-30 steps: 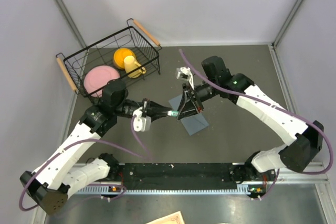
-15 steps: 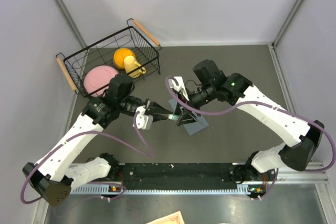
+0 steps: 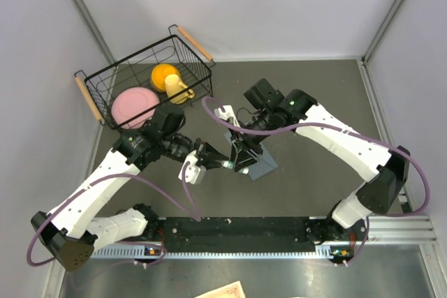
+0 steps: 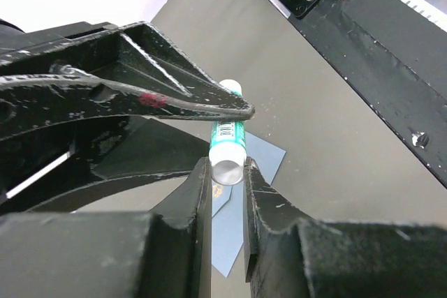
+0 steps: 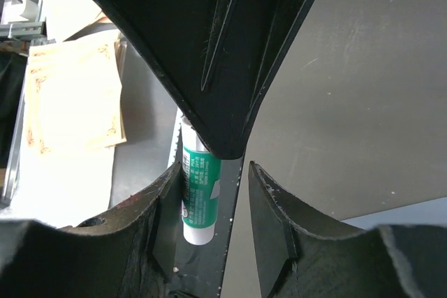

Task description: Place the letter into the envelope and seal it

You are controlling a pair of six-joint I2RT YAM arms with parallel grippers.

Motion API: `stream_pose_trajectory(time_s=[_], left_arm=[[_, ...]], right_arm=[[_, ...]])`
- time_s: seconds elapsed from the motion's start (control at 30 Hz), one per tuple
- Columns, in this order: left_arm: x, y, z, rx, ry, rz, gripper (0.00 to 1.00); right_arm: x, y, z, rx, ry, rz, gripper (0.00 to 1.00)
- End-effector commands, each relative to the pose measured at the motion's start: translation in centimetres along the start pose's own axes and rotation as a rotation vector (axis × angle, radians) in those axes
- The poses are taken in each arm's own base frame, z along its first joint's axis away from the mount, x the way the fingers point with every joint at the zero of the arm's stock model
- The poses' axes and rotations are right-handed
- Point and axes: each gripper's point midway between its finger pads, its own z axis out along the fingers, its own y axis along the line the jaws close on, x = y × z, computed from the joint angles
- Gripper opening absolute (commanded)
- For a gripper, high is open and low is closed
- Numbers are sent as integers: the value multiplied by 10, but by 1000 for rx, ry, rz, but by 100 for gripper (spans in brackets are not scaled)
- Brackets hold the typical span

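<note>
Two grippers meet over one envelope, with one glue stick between them. The left gripper [image 4: 228,167] is clenched on the glue stick [image 4: 228,141]. Its two fingers press on either side of the stick's near end, and the white-and-green tube reaches straight out beyond their tips. The right gripper [image 5: 214,172] is released. Its two fingers stand apart and straddle the same stick, which lies close against one finger with a clear gap to the other. In the left wrist view, one finger of the right gripper crosses just above the stick's far half.

The single blue-grey envelope [image 3: 264,165] lies flat on the dark table [image 3: 321,88], directly beneath both pairs of jaws. Part of it is hidden under the right gripper. Its pale corner shows past the stick's far end, and a darker stretch shows below the left fingers.

Well away from the jaws, behind the left arm, stands one black wire basket [image 3: 194,43] with two wooden handles. It holds one pink plate [image 3: 133,106] and one yellow cup [image 3: 167,77].

In the right wrist view, at least two cream sheets with a printed border [image 5: 73,95] lie overlapping beyond the jaws, off to one side. Whether they sit on the table I cannot tell
</note>
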Motion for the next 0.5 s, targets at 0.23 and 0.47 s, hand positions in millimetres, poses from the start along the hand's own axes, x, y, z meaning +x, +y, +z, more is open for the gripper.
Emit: stream_pose_trajectory(time_s=[0.23, 0.47], left_arm=[[-12, 13, -2, -49, -20, -25, 0], [-13, 30, -2, -173, -47, -375, 0]], right_arm=[[-10, 5, 8, -32, 26, -50, 9], [-20, -28, -5, 186, 35, -119, 0]])
